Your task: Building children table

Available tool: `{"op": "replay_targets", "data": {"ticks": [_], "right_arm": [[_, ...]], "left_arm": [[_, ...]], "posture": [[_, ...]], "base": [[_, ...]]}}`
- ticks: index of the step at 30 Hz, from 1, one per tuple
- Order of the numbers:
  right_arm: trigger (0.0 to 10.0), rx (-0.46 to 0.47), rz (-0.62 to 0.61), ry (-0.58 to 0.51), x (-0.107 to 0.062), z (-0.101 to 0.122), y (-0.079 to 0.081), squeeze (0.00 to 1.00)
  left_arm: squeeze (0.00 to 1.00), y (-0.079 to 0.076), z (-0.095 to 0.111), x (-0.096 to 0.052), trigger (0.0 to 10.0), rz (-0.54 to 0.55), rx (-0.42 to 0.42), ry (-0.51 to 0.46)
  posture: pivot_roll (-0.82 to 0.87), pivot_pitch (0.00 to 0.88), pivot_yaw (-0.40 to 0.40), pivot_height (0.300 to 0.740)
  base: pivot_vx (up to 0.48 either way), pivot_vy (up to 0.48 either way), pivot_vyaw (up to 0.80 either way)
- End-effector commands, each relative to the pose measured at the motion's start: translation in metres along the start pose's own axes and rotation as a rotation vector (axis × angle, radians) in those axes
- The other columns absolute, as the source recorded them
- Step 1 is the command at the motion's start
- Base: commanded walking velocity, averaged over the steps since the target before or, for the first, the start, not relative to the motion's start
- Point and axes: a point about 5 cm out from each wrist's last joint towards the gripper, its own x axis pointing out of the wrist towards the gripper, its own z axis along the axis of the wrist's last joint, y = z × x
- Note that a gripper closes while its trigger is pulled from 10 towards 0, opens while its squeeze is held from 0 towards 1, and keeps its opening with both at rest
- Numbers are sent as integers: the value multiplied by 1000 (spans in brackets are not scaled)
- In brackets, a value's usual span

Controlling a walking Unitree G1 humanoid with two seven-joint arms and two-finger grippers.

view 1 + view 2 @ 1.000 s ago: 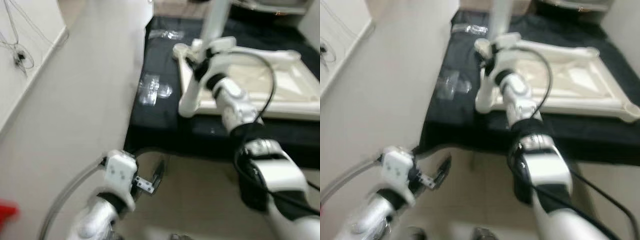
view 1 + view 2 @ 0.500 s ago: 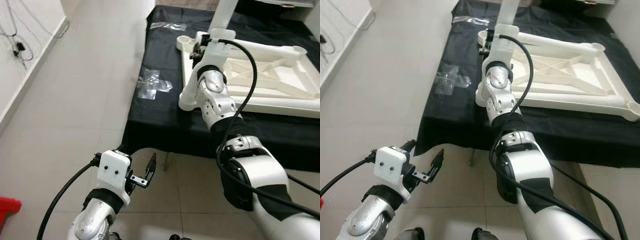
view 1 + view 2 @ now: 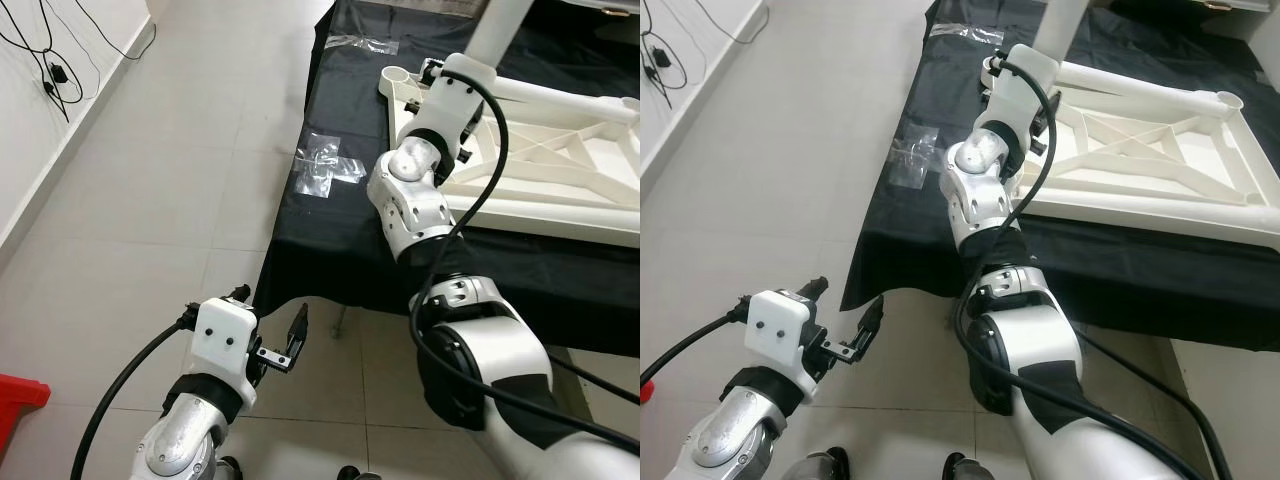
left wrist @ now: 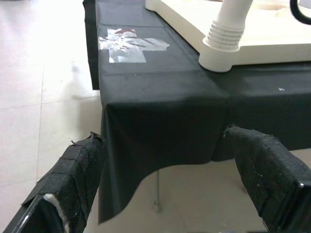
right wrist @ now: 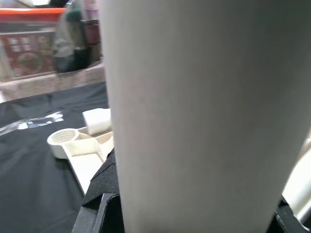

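Upper right of the left eye view, the right claw (image 3: 452, 85) is clenched around a white table leg (image 3: 497, 27) standing up from the upturned white tabletop frame (image 3: 560, 180) on the black-draped table (image 3: 330, 235). The left claw (image 3: 272, 325) hangs released at the lower left, over the floor. If the leg tilts while being seated, it may jam or lever the frame sideways.
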Motion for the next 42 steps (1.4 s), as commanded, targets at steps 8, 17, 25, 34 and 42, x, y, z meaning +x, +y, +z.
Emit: {"op": "replay_targets", "data": {"ticks": [8, 17, 25, 34, 42], "right_arm": [[10000, -153, -138, 206, -6, -52, -17, 0], [10000, -111, -157, 108, 0, -21, -10, 0], [10000, -74, -146, 75, 5, -4, -6, 0], [10000, -51, -153, 88, 8, -2, -7, 0], [10000, -3, -155, 29, 14, 19, -6, 0]], "left_arm": [[0, 0, -5, 1, 10000, -9, 5, 16], [0, 1, -4, 3, 10000, -12, 9, 7], [0, -1, -5, 4, 10000, -20, 9, 4], [0, -2, -5, 5, 10000, -29, 10, 0], [0, -1, -5, 6, 10000, -32, 14, -4]], "posture": [[97, 254, -93, 740], [93, 235, -91, 740], [86, 224, -89, 740], [93, 207, -83, 740], [92, 197, -82, 740]], "base": [[0, 0, 0], [0, 0, 0], [0, 0, 0], [0, 0, 0], [0, 0, 0]]}}
